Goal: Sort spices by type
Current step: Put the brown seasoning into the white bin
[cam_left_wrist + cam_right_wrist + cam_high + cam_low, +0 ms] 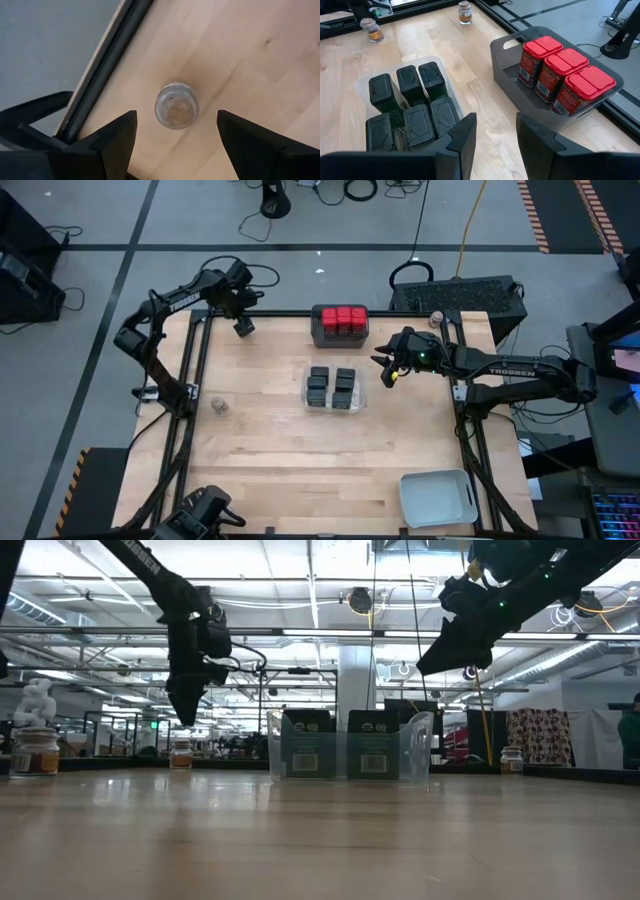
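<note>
My left gripper (172,135) hangs open directly above a round clear jar (176,105) standing near the table's far left edge (150,65), the jar centred between my spread fingers, untouched.

Jar (436,317) by right arm — perhaps half-hidden

We see a pale wooden bench (300,450) standing on a grey floor (90,220) crossed by dark lines. Black cables (350,190) trail over the floor along the top edge of the high view, with a yellow cable (472,225) running down at upper right. Orange-and-black hazard striping (533,215) marks the floor at the top right corner. In the low view, the room behind the bench is a large hall with a white ceiling (300,570), long bright light strips (310,585) and a pale column (355,675) at centre.
</note>
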You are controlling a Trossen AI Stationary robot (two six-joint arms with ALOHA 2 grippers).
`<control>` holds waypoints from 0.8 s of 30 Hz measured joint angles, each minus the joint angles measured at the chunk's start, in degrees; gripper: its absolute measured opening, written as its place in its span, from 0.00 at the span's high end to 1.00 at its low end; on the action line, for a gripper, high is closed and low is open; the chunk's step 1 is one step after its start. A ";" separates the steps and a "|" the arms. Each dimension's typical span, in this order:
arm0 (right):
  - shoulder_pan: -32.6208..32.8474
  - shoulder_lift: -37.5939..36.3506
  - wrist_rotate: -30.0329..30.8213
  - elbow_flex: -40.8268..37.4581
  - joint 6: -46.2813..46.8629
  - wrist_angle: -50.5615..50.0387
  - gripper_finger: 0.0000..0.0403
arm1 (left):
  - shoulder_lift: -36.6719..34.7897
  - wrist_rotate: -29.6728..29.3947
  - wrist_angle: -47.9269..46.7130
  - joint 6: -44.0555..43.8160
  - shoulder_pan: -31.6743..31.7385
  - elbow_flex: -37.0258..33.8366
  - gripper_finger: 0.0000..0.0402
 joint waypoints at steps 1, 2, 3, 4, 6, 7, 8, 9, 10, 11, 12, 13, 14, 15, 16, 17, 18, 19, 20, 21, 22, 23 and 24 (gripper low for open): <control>0.00 0.00 0.00 0.00 -0.04 0.00 0.70 | 0.00 -0.27 0.32 0.29 -0.01 -0.66 0.30; 0.00 0.00 0.00 0.00 -0.04 0.00 0.70 | 0.00 -0.46 0.47 0.40 -0.02 -1.27 0.30; 0.00 0.00 0.01 0.00 -0.07 0.01 0.70 | 0.00 -0.49 0.71 0.46 -0.02 -1.77 0.30; 0.00 0.00 0.00 0.00 -0.07 0.03 0.70 | 0.00 -0.49 1.21 0.50 -0.04 -2.29 0.30; 0.00 0.00 0.02 0.00 -0.09 0.13 0.70 | 0.00 -0.49 2.64 0.67 -0.07 -3.54 0.30; 0.00 0.00 0.01 0.00 -0.07 0.13 0.70 | 0.00 -0.50 3.37 0.77 -0.07 -4.14 0.30; 0.00 0.00 0.02 0.00 -0.07 0.13 0.70 | 0.00 -0.52 4.31 0.78 -0.07 -4.70 0.30; 0.00 0.00 0.00 0.00 -0.07 0.13 0.70 | 0.00 -0.52 5.33 0.78 -0.07 -5.21 0.30; 0.00 0.00 0.02 0.00 -0.07 0.13 0.70 | 0.00 -0.52 6.00 0.86 -0.07 -5.57 0.30; 0.00 0.00 0.00 0.00 -0.07 0.13 0.70 | 0.00 -0.52 6.62 0.89 -0.07 -5.90 0.30; 0.00 0.00 0.02 0.00 -0.07 0.13 0.70 | 0.00 -0.52 7.01 0.91 -0.07 -6.00 0.30; 0.00 0.00 0.02 0.00 -0.07 0.13 0.70 | 0.00 -0.52 7.47 0.91 -0.07 -6.10 0.30; 0.00 0.00 0.02 0.00 -0.07 0.13 0.70 | 0.00 -0.53 7.59 0.94 -0.07 -6.12 0.30; 0.00 0.00 0.02 0.00 -0.04 0.12 0.70 | 0.00 -0.53 7.59 0.94 -0.07 -6.14 0.30; 0.00 0.00 0.02 0.00 0.04 0.11 0.70 | 0.00 -0.54 7.67 0.94 -0.07 -6.14 0.30; 0.00 0.00 0.02 0.00 0.08 0.11 0.70 | 0.00 -0.53 7.79 0.93 -0.07 -6.14 0.30; 0.00 0.00 0.02 0.00 0.09 0.11 0.70 | 0.00 -0.52 7.88 0.91 -0.07 -6.14 0.30; 0.00 0.00 0.02 0.00 0.09 0.11 0.70 | 0.00 -0.54 7.86 0.91 -0.07 -6.14 0.30; 0.00 0.00 0.02 0.00 0.09 0.11 0.70 | 0.00 -0.54 7.86 0.91 -0.07 -6.14 0.30; 0.00 0.00 0.02 0.00 0.11 0.11 0.70 | 0.09 -0.53 7.87 0.89 -0.07 -6.14 0.30; 0.00 0.00 0.02 0.00 0.11 0.10 0.70 | 0.32 -0.53 7.88 0.73 -0.07 -6.14 0.30; 0.00 0.00 0.02 0.00 0.13 0.11 0.70 | 0.71 -0.52 7.86 0.58 -0.07 -6.14 0.30; 0.00 0.00 0.02 0.00 0.15 0.09 0.70 | 1.24 -0.54 7.83 0.52 -0.07 -6.14 0.30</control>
